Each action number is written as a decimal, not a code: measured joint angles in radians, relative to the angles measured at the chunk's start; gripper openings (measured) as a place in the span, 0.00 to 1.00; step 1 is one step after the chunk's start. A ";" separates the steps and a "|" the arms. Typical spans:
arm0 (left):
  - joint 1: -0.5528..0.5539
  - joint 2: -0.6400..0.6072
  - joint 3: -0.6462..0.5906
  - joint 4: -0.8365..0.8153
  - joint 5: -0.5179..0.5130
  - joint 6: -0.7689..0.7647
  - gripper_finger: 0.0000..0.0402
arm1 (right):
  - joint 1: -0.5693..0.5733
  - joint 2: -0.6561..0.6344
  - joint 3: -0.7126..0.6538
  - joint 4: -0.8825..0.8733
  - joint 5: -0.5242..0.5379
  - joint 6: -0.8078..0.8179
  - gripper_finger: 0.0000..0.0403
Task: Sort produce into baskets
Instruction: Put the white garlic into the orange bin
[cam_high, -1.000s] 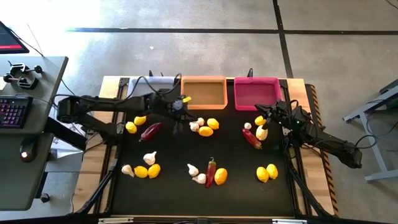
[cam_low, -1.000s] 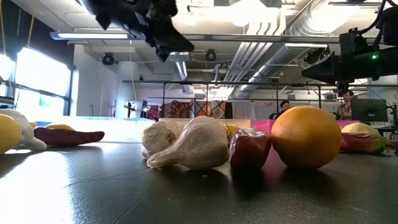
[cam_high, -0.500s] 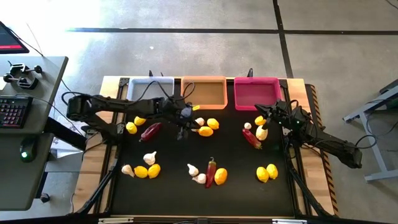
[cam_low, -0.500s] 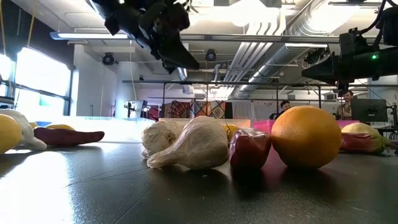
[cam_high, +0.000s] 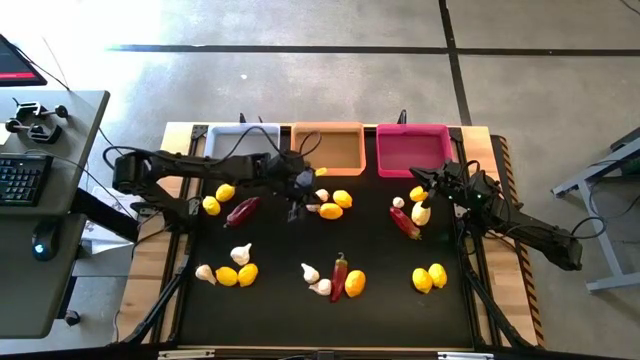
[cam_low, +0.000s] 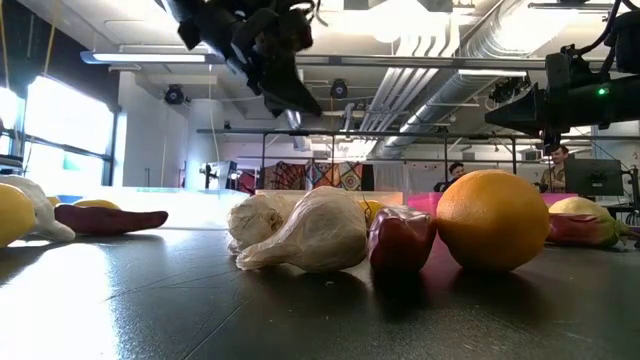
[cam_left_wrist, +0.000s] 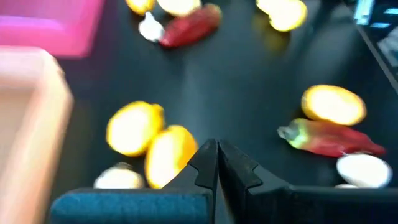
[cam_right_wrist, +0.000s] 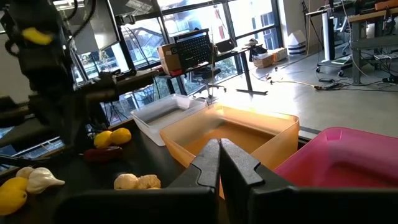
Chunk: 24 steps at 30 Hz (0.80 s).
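Lemons, garlic bulbs and dark red chilies lie scattered on the black mat. At the far edge stand a white basket, an orange basket and a pink basket. My left gripper is shut and empty, hovering above the mat beside two lemons and a garlic bulb in front of the orange basket. It also shows in the low view. My right gripper is shut and empty, in front of the pink basket, above a lemon and a garlic bulb.
Lemons and a chili lie at the left, garlic and lemons near the left front, a chili with garlic and a lemon at the middle front, and two lemons at the right front. A desk stands beyond the table's left.
My left gripper has gone toward the table's right edge and a little down, from in front of the white basket's right end to beside the lemons in front of the orange basket. It has stayed shut. No produce has moved.
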 joint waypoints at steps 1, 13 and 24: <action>0.001 -0.001 0.009 0.000 -0.020 0.026 0.00 | 0.000 0.000 0.000 0.000 0.000 0.000 0.00; 0.025 0.001 0.026 0.009 -0.064 0.072 0.00 | 0.000 0.000 0.000 0.000 0.000 0.000 0.00; -0.065 0.003 0.026 -0.022 -0.062 0.058 0.00 | 0.000 0.000 0.000 0.000 0.000 0.000 0.00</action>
